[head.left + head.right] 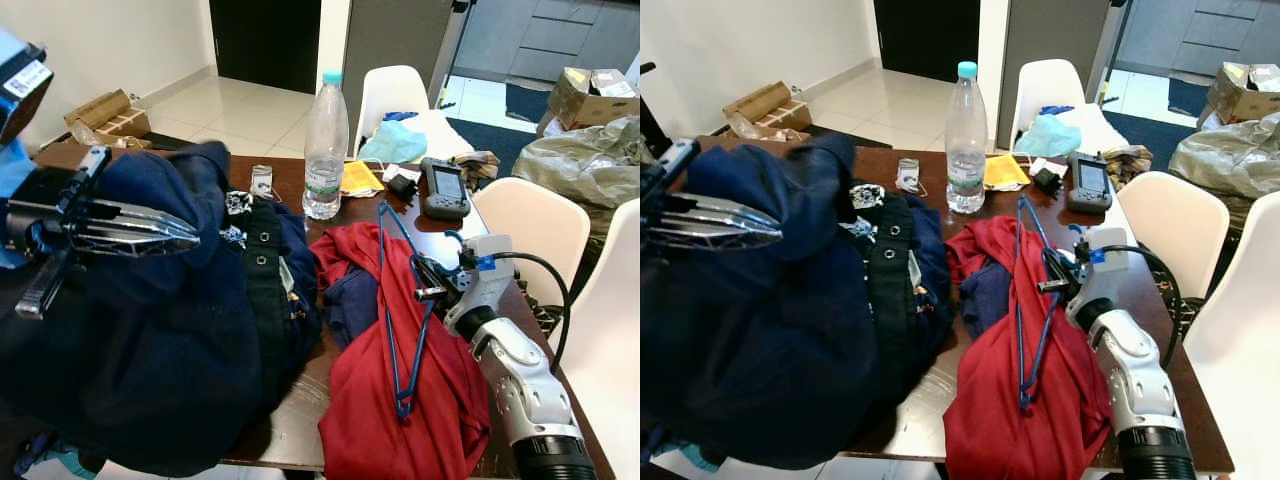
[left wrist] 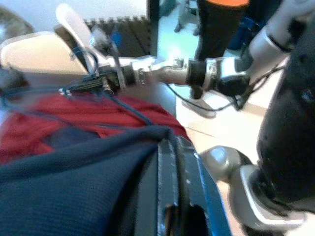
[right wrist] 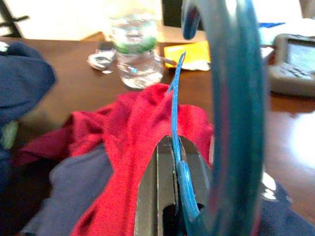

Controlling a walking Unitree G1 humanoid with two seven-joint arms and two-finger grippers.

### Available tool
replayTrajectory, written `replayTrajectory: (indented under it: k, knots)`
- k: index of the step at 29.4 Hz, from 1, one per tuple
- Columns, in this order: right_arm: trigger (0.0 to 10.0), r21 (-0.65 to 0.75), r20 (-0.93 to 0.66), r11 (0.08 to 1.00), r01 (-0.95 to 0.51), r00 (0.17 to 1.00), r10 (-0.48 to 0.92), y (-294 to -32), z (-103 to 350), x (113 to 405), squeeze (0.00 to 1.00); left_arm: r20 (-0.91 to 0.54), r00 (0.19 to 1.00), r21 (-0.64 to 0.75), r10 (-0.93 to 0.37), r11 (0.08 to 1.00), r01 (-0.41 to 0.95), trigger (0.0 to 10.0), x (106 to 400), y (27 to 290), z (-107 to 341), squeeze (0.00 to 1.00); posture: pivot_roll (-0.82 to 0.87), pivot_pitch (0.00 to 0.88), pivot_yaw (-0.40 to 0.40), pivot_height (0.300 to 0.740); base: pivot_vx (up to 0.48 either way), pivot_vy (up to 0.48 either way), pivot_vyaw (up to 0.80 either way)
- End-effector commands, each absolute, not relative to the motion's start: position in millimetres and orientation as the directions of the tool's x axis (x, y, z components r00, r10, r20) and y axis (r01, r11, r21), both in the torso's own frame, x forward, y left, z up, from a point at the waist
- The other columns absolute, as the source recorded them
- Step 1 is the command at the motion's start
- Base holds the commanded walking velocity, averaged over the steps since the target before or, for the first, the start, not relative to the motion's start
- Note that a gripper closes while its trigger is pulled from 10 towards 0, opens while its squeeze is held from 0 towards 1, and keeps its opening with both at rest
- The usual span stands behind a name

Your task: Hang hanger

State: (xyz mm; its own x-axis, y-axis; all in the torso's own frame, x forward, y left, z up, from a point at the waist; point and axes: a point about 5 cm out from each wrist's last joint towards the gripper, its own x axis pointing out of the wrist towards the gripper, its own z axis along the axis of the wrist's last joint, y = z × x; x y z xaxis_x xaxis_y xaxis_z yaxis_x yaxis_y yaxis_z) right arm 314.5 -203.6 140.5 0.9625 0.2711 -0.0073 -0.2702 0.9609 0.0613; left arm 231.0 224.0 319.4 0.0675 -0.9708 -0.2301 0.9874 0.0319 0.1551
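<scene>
Hanger (image 1: 400, 300), thin blue wire, lies across the red garment (image 1: 400, 400) on the table (image 1: 500, 235); your right gripper (image 1: 430, 280) has fingers closed on it near the hook, per wrist cam. Left gripper (image 1: 60, 235) is up w/ navy cloth (image 1: 150, 350) pinched in its closed fingers. Risk: lift fast & the wire could snag the red fabric, dragging it toward the water bottle (image 1: 325, 145).
</scene>
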Motion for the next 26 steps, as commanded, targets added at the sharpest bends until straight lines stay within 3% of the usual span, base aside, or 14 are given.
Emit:
replayTrajectory:
  k: [1, 5, 11, 12, 13, 14, 15, 20, 23, 25, 26]
  knots:
    - [10.0, 0.062, -0.032, 0.963, -0.263, 0.964, 0.266, -205.5, 136.5, 312.9, 0.0, -0.288, 0.073, 0.153, -0.955, 0.03, 0.988, 10.0, 229.3, 223.6, 316.9, 0.0, 0.13, 0.078, -0.037, 0.74, 0.0, 0.0, 0.0]
    - [10.0, 0.059, -0.039, 0.961, -0.269, 0.962, 0.271, -204.4, 134.7, 312.6, 0.0, -0.396, 0.106, 0.061, -0.912, 0.089, 0.994, 10.0, 229.2, 225.3, 280.5, 0.0, 0.13, 0.074, -0.037, 0.74, 0.0, 0.0, 0.0]
    - [10.0, 0.055, -0.044, 0.959, -0.277, 0.959, 0.279, -203.0, 133.8, 313.1, 0.0, -0.364, 0.057, -0.036, -0.93, 0.076, 0.996, 10.0, 217.4, 214.6, 267.7, 0.0, 0.13, 0.067, -0.038, 0.74, 0.0, 0.0, 0.0]
    - [10.0, 0.055, -0.045, 0.959, -0.279, 0.958, 0.282, -202.3, 133.8, 313.5, 0.0, -0.336, 0.042, -0.061, -0.941, 0.066, 0.996, 10.0, 213.5, 211.2, 269.1, 0.4, 0.13, 0.062, -0.036, 0.74, 0.0, 0.0, 0.0]
    - [10.0, 0.055, -0.045, 0.959, -0.279, 0.958, 0.282, -202.3, 133.8, 313.5, 0.0, -0.336, 0.042, -0.061, -0.941, 0.066, 0.996, 10.0, 213.5, 211.2, 269.1, 0.4, 0.13, 0.062, -0.036, 0.74, 0.0, 0.0, 0.0]
    - [10.0, 0.055, -0.045, 0.958, -0.282, 0.958, 0.284, -201.5, 133.6, 313.8, 0.0, -0.306, 0.042, -0.066, -0.951, 0.065, 0.996, 10.0, 212.4, 209.1, 272.0, 0.93, 0.13, 0.056, -0.036, 0.74, 0.0, 0.0, 0.0]
    - [10.0, 0.055, -0.044, 0.957, -0.284, 0.957, 0.287, -200.6, 133.5, 314.1, 0.0, -0.275, 0.043, -0.063, -0.961, 0.062, 0.996, 10.0, 212.2, 208.0, 276.0, 1.0, 0.13, 0.056, -0.036, 0.74, 0.0, 0.0, 0.0]
    - [10.0, 0.055, -0.044, 0.957, -0.286, 0.956, 0.289, -200.0, 133.4, 314.2, 0.0, -0.251, 0.046, -0.055, -0.967, 0.062, 0.997, 10.0, 211.7, 207.5, 278.8, 1.0, 0.13, 0.056, -0.036, 0.74, 0.0, 0.0, 0.0]
    - [10.0, 0.055, -0.045, 0.956, -0.289, 0.955, 0.292, -199.8, 133.3, 314.4, 0.0, -0.115, 0.088, 0.009, -0.989, 0.088, 0.996, 10.0, 216.3, 212.9, 299.9, 1.0, 0.13, 0.056, -0.036, 0.74, 0.0, 0.0, 0.0]
    - [10.0, 0.055, -0.045, 0.956, -0.289, 0.955, 0.292, -199.8, 133.3, 314.4, 0.0, -0.115, 0.088, 0.009, -0.989, 0.088, 0.996, 10.0, 216.3, 212.9, 299.9, 1.0, 0.13, 0.056, -0.036, 0.74, 0.0, 0.0, 0.0]
    - [10.0, 0.054, -0.047, 0.956, -0.287, 0.956, 0.29, -200.5, 133.0, 314.3, 0.0, 0.054, 0.112, 0.075, -0.992, 0.115, 0.991, 10.0, 218.3, 223.0, 326.2, 1.0, 0.13, 0.056, -0.036, 0.74, 0.0, 0.0, 0.0]
